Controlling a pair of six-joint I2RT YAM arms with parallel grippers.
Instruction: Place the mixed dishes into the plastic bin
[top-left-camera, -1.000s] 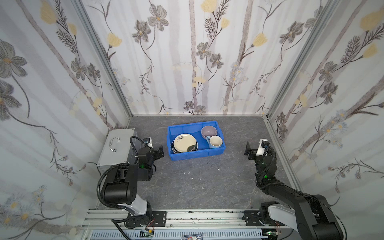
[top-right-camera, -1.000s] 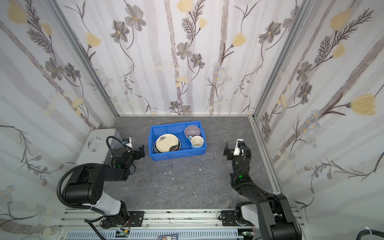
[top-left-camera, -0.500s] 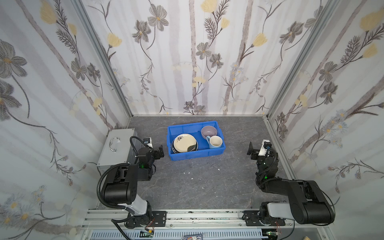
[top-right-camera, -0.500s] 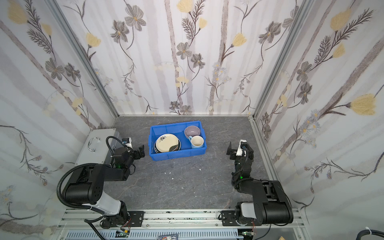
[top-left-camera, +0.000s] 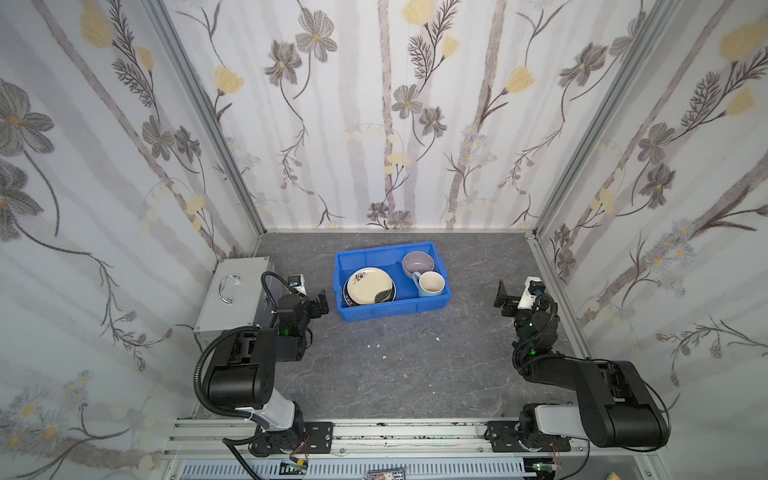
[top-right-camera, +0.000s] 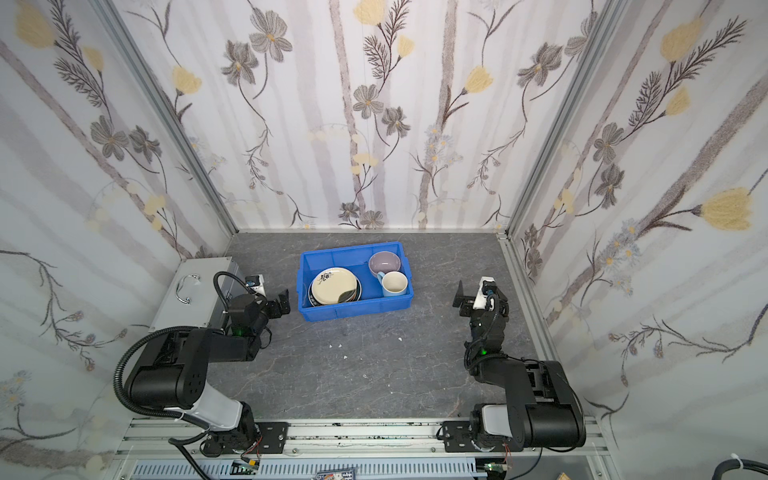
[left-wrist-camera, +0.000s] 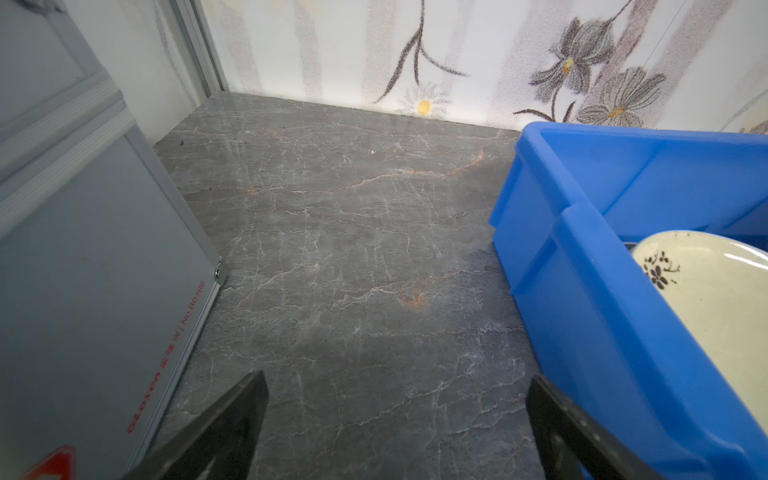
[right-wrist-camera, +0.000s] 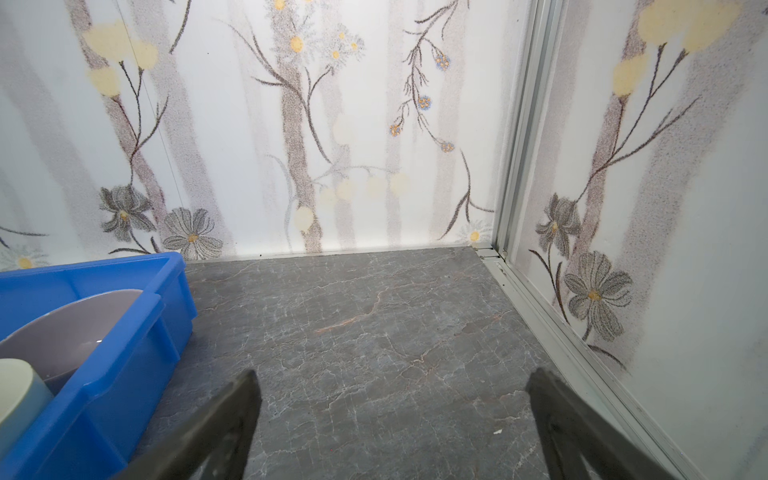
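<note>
In both top views the blue bin (top-left-camera: 390, 309) (top-right-camera: 353, 309) sits far centre on the grey desk (top-left-camera: 395, 365). Inside it are stacked plates (top-left-camera: 371, 286) at left, a lilac bowl (top-left-camera: 418, 262) far right and a mug (top-left-camera: 431, 284) near right. No dish lies outside, so the task looks done and the step is likely parking. The left arm (top-left-camera: 249, 365) is beside a grey case (top-left-camera: 232, 295). The left jaws are released, empty and near the bin's left wall. The right arm (top-left-camera: 582, 382) is at right, and the right jaws are released, empty and well apart from the bin.

Left wrist view: spread jaws over bare desk, with the case (left-wrist-camera: 83, 291) to the left and the bin (left-wrist-camera: 582, 291) just right. Withdraw straight back so the rim isn't nudged.

Right wrist view: spread jaws over bare desk, with the bin (right-wrist-camera: 137, 353), bowl (right-wrist-camera: 70, 332) and mug (right-wrist-camera: 16, 395) to the left. Keep off the wall.
</note>
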